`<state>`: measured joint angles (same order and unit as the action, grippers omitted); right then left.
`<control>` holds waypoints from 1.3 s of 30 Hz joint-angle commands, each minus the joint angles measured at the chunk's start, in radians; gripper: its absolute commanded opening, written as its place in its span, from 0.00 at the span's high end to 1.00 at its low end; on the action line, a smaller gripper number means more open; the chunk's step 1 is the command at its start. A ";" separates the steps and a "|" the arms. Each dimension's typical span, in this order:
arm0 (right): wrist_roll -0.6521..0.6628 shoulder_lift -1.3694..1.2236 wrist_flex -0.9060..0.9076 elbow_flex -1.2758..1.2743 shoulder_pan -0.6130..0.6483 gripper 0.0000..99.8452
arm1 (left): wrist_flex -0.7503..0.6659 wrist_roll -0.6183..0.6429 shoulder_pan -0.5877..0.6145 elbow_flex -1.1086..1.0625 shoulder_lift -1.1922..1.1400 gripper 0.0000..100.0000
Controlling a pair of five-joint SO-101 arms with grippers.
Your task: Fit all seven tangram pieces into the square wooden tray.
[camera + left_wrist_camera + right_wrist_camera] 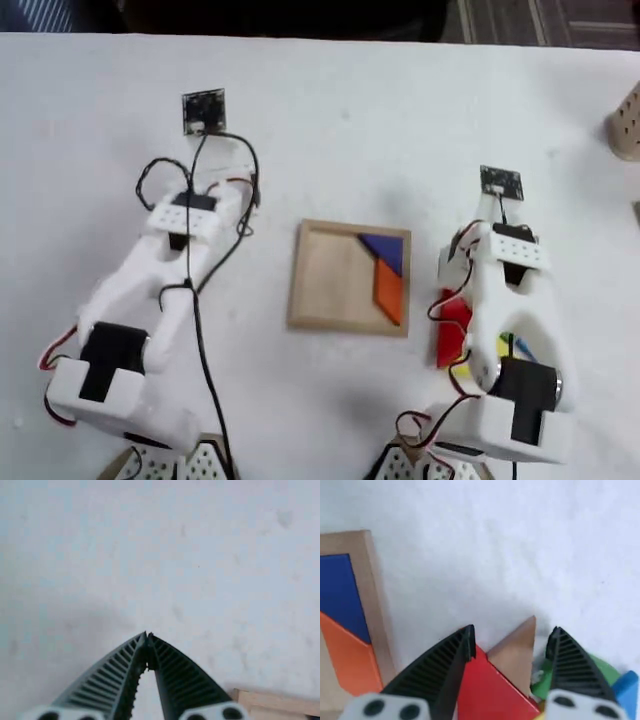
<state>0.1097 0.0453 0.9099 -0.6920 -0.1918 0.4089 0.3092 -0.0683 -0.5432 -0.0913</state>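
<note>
right gripper (512,637) wide open, nothing pinched. sitting in gap between fingers: tip of tan triangle (515,652), red piece (490,692) touching it. just outside one finger: green piece (600,672), light blue piece (626,685) right beside that. outside other finger, near: wooden tray (376,610), dark blue piece (340,590) and orange piece (347,655) seated inside, edge to edge. left gripper (148,639) closed, tips touching, empty, over bare table (160,540), tray corner off to one side, near finger base.
</note>
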 commanded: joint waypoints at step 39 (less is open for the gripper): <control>0.002 -0.082 0.084 0.048 0.019 0.79 | -0.020 -0.006 -0.013 0.106 -0.085 0.98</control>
<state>0.1005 -0.0315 0.9728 -0.6536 -0.1672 0.4089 0.3076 -0.0683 -0.4925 -0.1788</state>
